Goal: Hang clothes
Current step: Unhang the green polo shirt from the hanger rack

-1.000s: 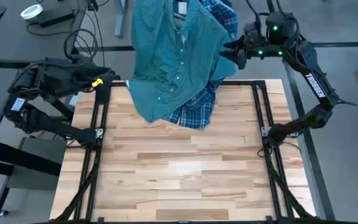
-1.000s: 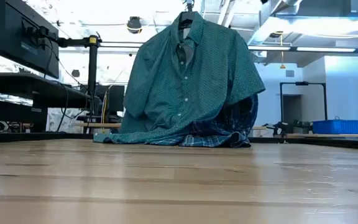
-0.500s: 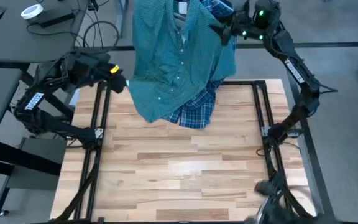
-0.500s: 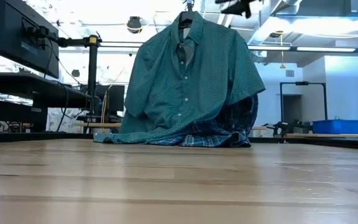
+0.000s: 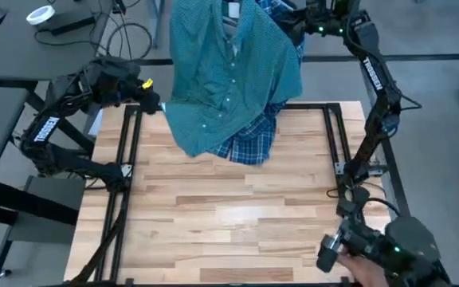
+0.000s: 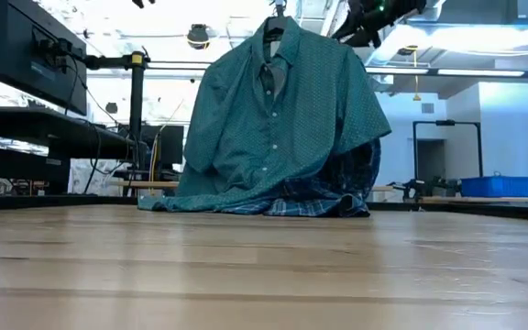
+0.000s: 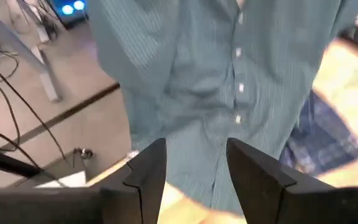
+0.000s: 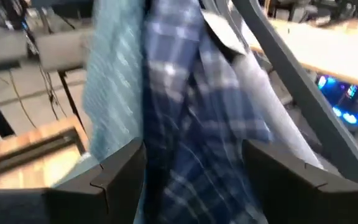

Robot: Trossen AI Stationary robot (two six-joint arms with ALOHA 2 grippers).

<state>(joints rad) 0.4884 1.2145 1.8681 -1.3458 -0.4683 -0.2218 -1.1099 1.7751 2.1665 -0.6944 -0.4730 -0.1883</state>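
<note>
A: Where are the shirts?
B: The green shirt (image 5: 229, 72) hangs at the table's (image 5: 237, 215) far edge, over the plaid shirt (image 5: 249, 143).
A: Grippers?
B: Left gripper (image 7: 194, 165) faces the green shirt, fingers apart, empty; right gripper (image 8: 191, 168) beside the plaid, spread, empty.

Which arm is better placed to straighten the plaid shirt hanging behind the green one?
Probably the right: its gripper is up beside the plaid shirt, fingers open toward it. The left gripper faces the green shirt.

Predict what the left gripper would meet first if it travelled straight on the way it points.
Probably the green fine-checked collared shirt: the open left gripper faces its buttoned front, though depth is unclear.
</note>
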